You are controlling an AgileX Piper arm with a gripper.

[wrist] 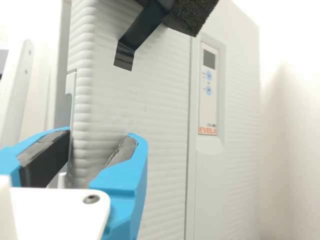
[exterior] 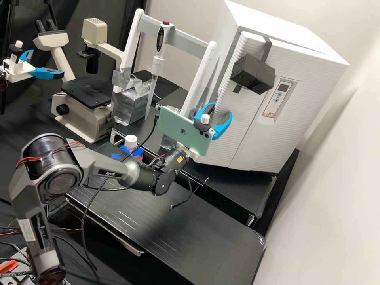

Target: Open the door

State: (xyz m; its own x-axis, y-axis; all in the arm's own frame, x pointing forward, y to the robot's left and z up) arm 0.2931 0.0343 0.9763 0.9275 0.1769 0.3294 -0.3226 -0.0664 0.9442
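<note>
Microscope (exterior: 81,120) left — pipette (exterior: 158,65) between — cabinet (exterior: 273,134) right

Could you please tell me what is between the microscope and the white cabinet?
In the high view, a silver-taped box, a pipette and a white frame are between them.

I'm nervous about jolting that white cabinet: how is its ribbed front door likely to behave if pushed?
The door probably moves as one rigid panel, as its face shows no sag. Its ribbed surface may resist slipping under a push. The black block strapped near its top could wobble if jolted.
</note>
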